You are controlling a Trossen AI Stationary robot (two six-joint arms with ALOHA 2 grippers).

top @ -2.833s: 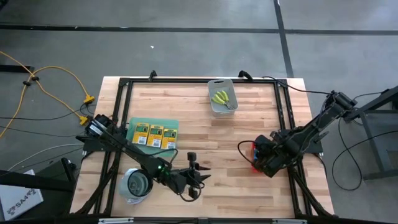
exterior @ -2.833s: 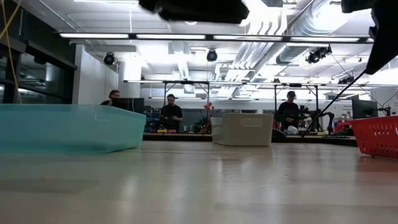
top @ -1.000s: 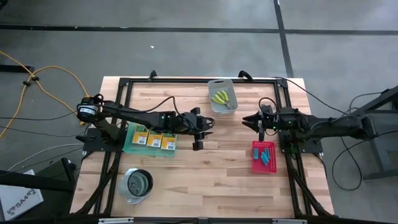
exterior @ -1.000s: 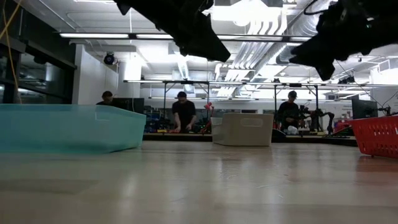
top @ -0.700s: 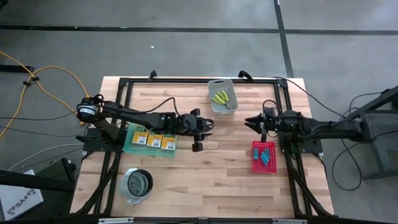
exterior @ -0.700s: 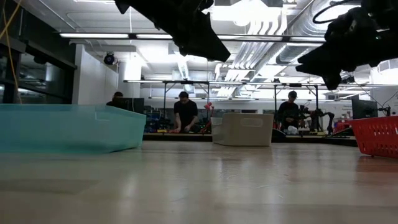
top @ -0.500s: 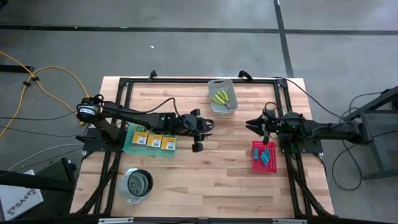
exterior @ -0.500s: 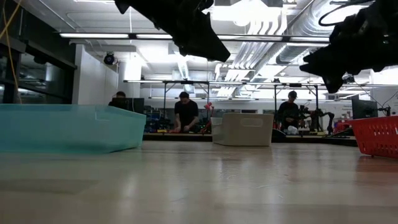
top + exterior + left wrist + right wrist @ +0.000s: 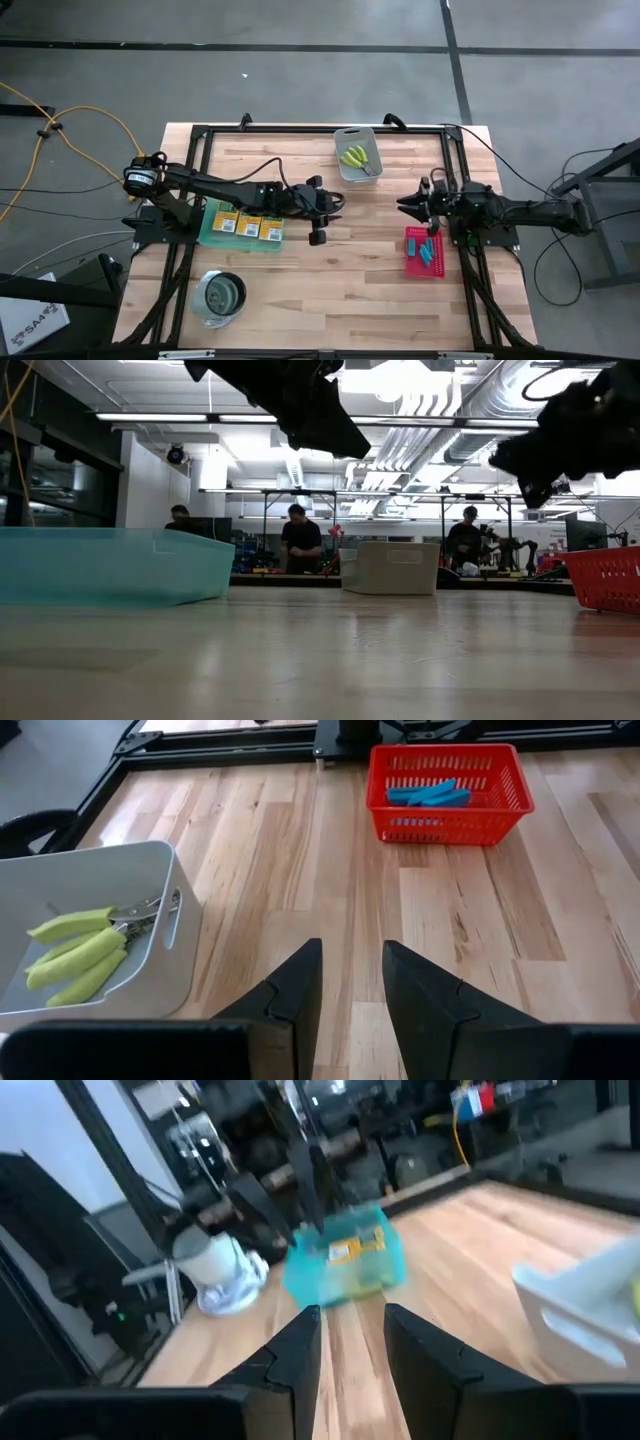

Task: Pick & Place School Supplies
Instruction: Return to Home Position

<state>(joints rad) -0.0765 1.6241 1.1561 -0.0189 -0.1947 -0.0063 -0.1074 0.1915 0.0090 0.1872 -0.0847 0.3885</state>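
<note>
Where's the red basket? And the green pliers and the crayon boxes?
red basket [image 9: 450, 828]: left wrist view, on its front wall.
green pliers [image 9: 78, 958]: left wrist view, on a green handle.
crayon boxes [image 9: 250, 219]: high view, on the middle box.

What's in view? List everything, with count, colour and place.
crayon boxes: three, yellow-and-green, in the green tray, table's left.
blue erasers: several, light blue, in the red basket, table's right.
plier-like tools: apparently two, yellow-green handles, in the grey bin, far edge.
metal cup: one, silver, near-left corner.
people: three, dark clothes, room behind.
left gripper: dark, open, above mid-table.
right gripper: dark, open, by the red basket.
</note>
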